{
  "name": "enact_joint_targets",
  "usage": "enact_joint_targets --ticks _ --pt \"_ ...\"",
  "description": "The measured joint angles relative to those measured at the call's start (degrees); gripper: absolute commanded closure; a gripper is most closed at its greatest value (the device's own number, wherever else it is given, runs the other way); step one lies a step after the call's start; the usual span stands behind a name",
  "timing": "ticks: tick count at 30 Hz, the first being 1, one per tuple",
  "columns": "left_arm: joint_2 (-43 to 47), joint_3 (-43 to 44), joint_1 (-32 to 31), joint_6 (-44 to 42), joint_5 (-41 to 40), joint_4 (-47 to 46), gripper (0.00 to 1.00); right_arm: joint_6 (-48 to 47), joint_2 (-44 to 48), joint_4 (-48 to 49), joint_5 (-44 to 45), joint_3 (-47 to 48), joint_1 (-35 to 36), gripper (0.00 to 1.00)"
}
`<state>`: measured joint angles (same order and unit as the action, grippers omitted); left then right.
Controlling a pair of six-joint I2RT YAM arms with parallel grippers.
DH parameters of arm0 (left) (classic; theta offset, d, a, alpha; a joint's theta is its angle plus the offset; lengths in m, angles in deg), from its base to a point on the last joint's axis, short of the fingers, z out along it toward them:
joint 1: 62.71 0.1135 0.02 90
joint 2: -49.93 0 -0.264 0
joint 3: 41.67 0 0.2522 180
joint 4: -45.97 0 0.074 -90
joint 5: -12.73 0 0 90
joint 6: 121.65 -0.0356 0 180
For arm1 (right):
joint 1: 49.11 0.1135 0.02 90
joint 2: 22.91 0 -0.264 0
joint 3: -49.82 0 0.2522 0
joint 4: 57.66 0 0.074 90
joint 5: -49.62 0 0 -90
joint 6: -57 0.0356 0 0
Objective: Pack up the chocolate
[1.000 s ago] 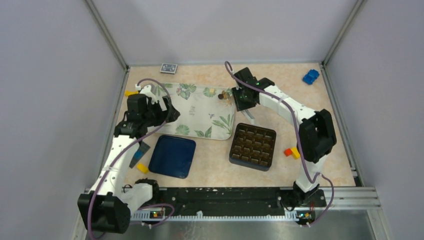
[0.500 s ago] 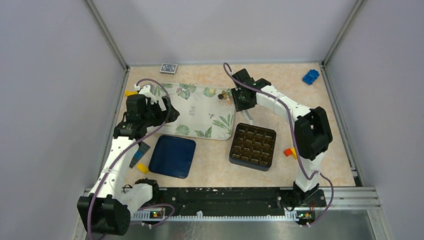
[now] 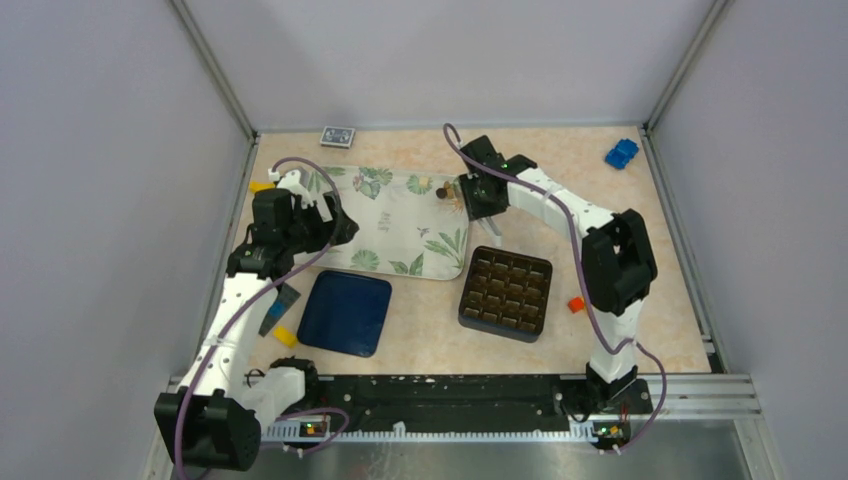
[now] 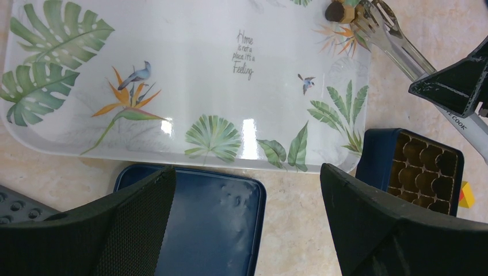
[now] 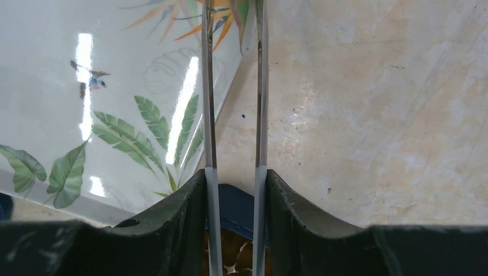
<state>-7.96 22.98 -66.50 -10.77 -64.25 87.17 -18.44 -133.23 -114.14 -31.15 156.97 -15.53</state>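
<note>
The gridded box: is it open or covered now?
Open. The gridded box shows its cells uncovered in the top view; the flat blue lid lies apart, to its left.

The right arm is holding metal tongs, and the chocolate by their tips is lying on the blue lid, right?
Not quite. The chocolate piece by the tips of the tongs lies on the leaf-patterned tray, near its edge, as the left wrist view shows. The right gripper does hold the metal tongs.
</note>
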Motion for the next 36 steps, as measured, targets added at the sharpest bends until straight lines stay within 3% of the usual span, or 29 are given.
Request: enact_joint_targets --ticks 9,18,23,27,36 --pt "0.0 0.0 0.0 0.0 0.0 0.0 0.01 -0.5 -2.6 -0.5 0.9 1.9 0.7 0.66" --pt "0.0 0.0 0.0 0.0 -0.2 0.0 0.01 -0.9 -3.3 -0.6 2.0 2.3 1.3 0.93" --pt "0.0 -0.2 0.0 0.0 -0.4 0.0 0.01 -0.9 -1.3 -1.0 0.9 2.2 1.3 0.96" --pt "0.4 -0.5 0.0 0.0 -0.5 0.0 0.01 -0.9 5.9 -0.7 -1.2 -0.4 1.3 0.97" --pt "0.8 -0.5 0.0 -0.5 -0.5 0.0 0.01 -1.4 35.2 -4.2 -9.8 -17.2 2.2 0.96"
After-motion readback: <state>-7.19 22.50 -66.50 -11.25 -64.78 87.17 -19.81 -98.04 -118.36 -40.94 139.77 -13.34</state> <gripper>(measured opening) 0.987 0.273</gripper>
